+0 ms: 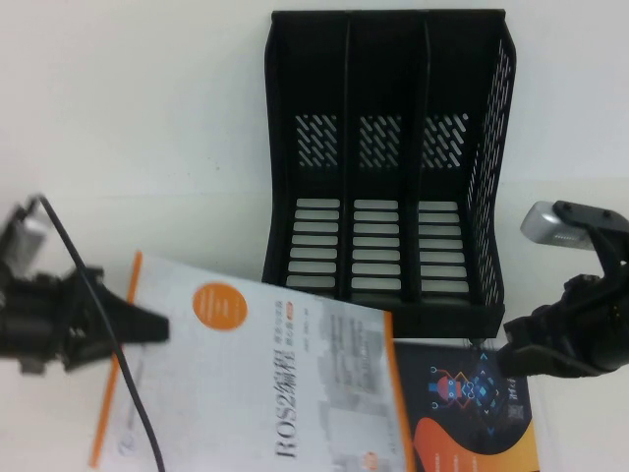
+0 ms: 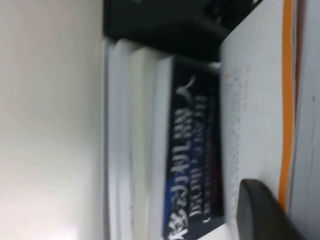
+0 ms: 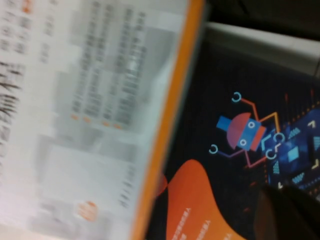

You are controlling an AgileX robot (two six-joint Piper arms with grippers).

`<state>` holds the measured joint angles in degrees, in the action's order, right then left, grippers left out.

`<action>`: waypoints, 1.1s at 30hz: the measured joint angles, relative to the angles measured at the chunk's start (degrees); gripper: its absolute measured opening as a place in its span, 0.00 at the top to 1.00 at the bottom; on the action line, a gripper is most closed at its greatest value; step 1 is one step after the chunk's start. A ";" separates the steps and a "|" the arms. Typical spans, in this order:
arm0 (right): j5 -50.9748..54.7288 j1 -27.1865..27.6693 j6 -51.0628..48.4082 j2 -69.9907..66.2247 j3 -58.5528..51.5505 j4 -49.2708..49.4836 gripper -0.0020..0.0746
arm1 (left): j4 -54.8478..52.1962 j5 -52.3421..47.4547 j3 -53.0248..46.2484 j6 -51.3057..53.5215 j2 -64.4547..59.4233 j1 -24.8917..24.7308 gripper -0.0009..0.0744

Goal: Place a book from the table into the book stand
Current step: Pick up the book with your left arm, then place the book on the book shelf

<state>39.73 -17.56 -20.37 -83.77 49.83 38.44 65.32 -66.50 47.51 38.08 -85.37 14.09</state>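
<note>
Book [image 1: 265, 383], white-covered with orange edge strips, an orange circle and the black title "ROS2", is held tilted in the air by the left gripper above the near centre of the table [image 1: 128, 128] in the high view, in front of and just below the book stand [image 1: 388, 167]. Its right edge overlaps a dark navy book [image 1: 477, 413] with an orange swirl and a small robot figure, which lies near the stand's front right corner. The black stand is upright behind both books, its three slots open to the front with nothing in them. The left gripper [image 1: 147, 326] is at the book's left edge, its dark fingers reaching over the white cover; they are clamped on the book. A black cable [image 1: 118, 354] loops from the left arm across the cover. The right gripper [image 1: 516, 356] hangs at the right, over the far corner of the navy book and just beside the stand's base; its fingers are shut.

Left wrist view: the white book [image 2: 255, 115] with its orange strip fills one side, overlapping the navy book [image 2: 192, 165], whose white page edges show beside it. One dark fingertip [image 2: 262, 212] rests against the white cover. The stand [image 2: 160, 25] is a dark mass beyond.

Right wrist view: the white cover [image 3: 85, 110] and its orange edge cross above the navy cover [image 3: 235, 145] with the robot figure. A dark finger [image 3: 285, 215] shows at one corner
</note>
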 joint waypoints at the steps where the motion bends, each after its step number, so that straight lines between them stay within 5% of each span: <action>1: 0.00 0.00 0.16 0.60 0.00 -0.40 0.97 | -1.31 -0.31 1.51 -2.10 1.92 0.00 0.85; 10: 2.54 0.00 0.64 2.43 0.00 -1.92 0.97 | -9.31 -3.91 19.79 -15.80 11.56 0.03 0.85; 23: 3.05 0.00 0.64 2.80 0.00 -3.04 0.97 | -9.37 -4.02 46.32 -28.25 5.51 -0.25 0.85; 33: 4.92 0.00 0.64 2.80 0.00 -4.52 0.97 | -21.83 4.33 61.55 -40.32 -3.89 -12.91 0.85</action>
<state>44.66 -17.56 -19.73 -80.97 49.83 33.91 43.48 -62.16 109.07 -2.24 -89.26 1.18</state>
